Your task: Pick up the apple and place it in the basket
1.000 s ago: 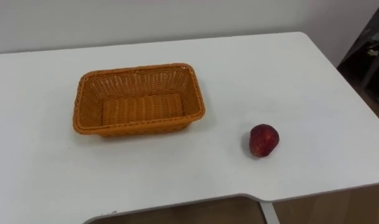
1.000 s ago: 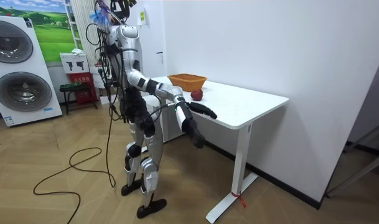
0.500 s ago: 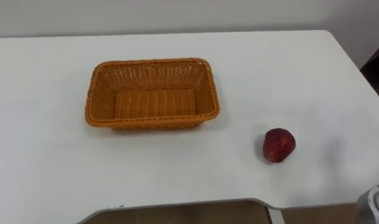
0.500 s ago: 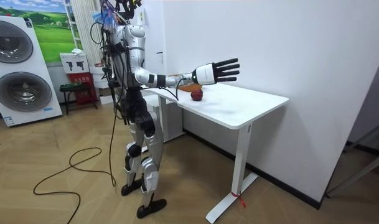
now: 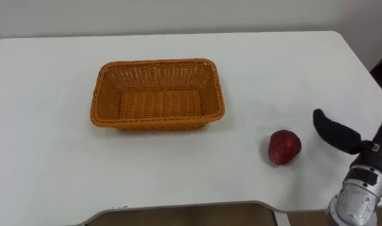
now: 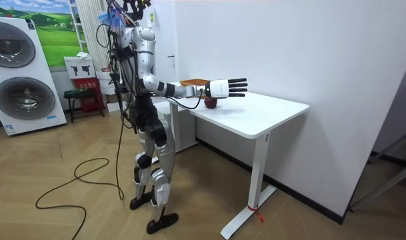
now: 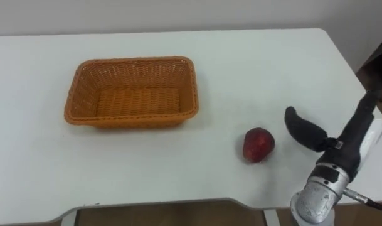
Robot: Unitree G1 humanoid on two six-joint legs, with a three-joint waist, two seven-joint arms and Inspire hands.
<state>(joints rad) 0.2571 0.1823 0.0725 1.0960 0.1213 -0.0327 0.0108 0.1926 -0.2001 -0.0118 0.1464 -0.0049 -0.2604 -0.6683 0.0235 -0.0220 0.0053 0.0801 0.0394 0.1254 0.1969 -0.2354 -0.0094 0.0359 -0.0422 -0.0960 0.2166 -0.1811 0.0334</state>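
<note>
A dark red apple lies on the white table near its front right. My right hand hovers just to the right of the apple, a small gap away, open with its thumb pointing toward the fruit. In the room view the right hand is stretched flat over the table with straight fingers, above the apple. An empty orange wicker basket stands to the apple's left, farther back. I stand at the table's front edge.
The table's front edge has a curved cut-out just below the apple. Its right edge is close to my right arm. A wall runs behind the table. Washing machines stand behind me in the room view.
My right arm rose from below the table edge, reached high over the table, then came down level beside the apple. The eye view shifted slightly; apple and basket stayed put.
</note>
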